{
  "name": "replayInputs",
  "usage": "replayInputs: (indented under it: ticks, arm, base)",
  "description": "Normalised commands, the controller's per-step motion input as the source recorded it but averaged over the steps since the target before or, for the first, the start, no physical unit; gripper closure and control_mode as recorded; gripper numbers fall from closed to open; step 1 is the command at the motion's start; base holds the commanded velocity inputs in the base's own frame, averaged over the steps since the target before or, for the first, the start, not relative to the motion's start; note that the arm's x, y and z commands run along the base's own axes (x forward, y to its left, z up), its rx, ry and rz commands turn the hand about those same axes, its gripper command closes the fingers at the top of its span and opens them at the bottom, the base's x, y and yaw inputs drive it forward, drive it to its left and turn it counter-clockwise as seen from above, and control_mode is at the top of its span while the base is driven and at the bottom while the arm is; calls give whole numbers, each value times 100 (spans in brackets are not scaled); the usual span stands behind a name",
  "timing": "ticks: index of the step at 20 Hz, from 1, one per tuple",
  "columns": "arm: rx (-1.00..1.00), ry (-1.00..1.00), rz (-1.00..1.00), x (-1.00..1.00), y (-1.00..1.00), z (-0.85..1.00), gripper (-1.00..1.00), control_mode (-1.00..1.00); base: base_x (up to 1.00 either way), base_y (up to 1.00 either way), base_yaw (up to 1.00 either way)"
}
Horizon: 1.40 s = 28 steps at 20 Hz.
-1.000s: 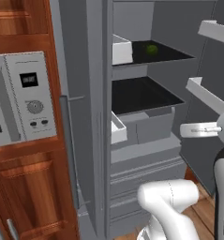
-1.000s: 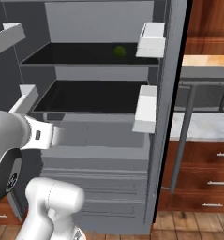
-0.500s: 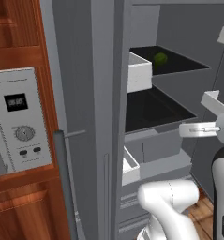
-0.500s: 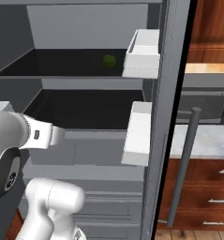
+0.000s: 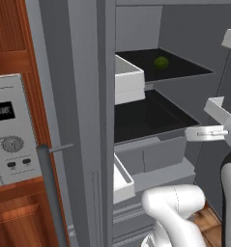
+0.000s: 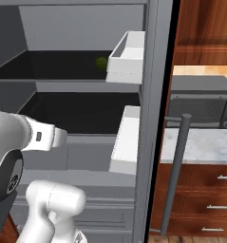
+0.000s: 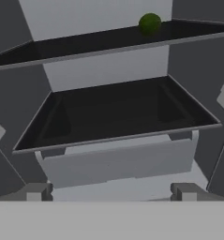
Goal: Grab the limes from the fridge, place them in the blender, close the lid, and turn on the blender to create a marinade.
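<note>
The pincer is spread wide with nothing between its tips, which rise at the bottom of the hand view, one at each side. It faces into the open fridge at about the level of the lower black shelf, with a grey drawer front just below that shelf.

One lime sits on the upper shelf, toward the back and well above and beyond the pincer. From the left base view the lime lies past a white door bin; from the right base view it shows just left of another white bin.

The step in hand looks like the reach for the lime. To do it well, the hand should rise clear of the upper shelf's front edge before going in, keep its tips apart, centre the fruit between them, and close gently, since a round fruit may roll away if nudged from one side.
</note>
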Motion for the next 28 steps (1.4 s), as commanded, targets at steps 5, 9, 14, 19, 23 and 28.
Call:
replayInputs:
  ticks: [5,9,14,19,23,28]
  arm:
    - [0,5,-2,27,0,58,-100,-100]
    - [0,0,0,11,-8,84,-100,-100]
    - [0,0,-4,49,-17,71,-100,-100]
    - [-4,2,-7,99,0,20,-100,-100]
    - [-2,12,0,94,-5,-33,-100,-100]
    - [0,0,-6,100,-10,-39,-100,-100]
  base:
    - [0,0,0]
    - [0,0,0]
    - [0,0,0]
    - [0,0,0]
    - [0,0,0]
    - [0,0,0]
